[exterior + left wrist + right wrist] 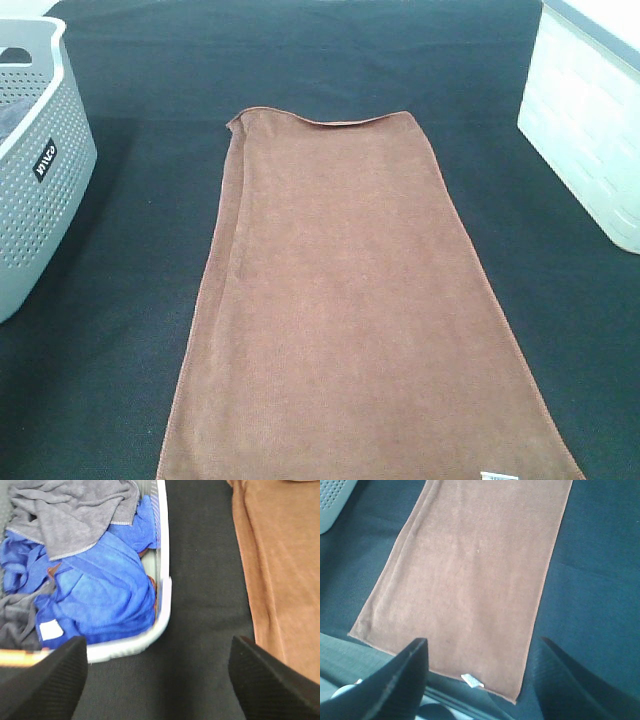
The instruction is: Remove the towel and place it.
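The brown towel (350,300) lies flat and lengthwise on the black table covering (120,350), its far edge slightly curled. A small white tag (500,476) sits at its near right corner. Neither gripper shows in the exterior high view. My left gripper (157,652) is open and holds nothing; it hovers over the black strip between the grey basket and the towel's long edge (280,570). My right gripper (482,652) is open and empty above the towel's near end (470,570), close to the tag (471,680).
A grey perforated basket (40,200) stands at the left edge, holding blue cloths (100,590) and a greyish cloth (75,515); its rim (162,605) is close to my left gripper. A white basket (590,120) stands at the far right.
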